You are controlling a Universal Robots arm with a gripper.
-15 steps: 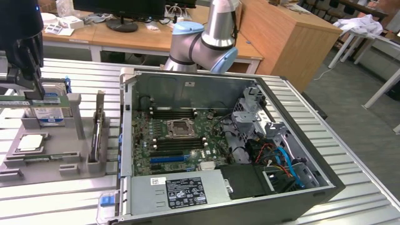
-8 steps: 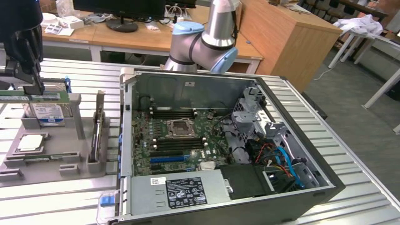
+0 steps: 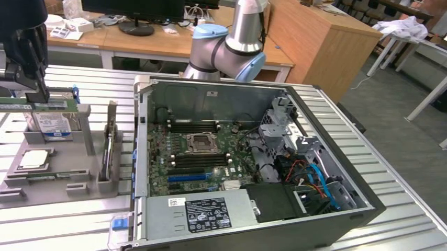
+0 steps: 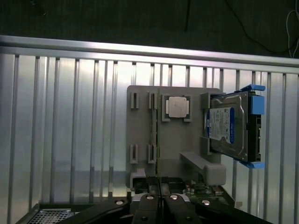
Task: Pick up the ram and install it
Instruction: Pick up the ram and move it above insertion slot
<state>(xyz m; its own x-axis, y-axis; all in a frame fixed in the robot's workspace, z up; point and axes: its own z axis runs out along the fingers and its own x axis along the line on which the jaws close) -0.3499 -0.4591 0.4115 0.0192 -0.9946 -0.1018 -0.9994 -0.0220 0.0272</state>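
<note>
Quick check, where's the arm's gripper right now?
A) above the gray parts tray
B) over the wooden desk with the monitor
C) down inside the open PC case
A: in the exterior view the gripper hangs above the gray tray at that view's left, outside the PC case.

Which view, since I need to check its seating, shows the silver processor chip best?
The wrist view: the processor chip faces the camera squarely in its holder on the grey tray. The exterior view shows the chip slanted, at the exterior view's left.
</note>
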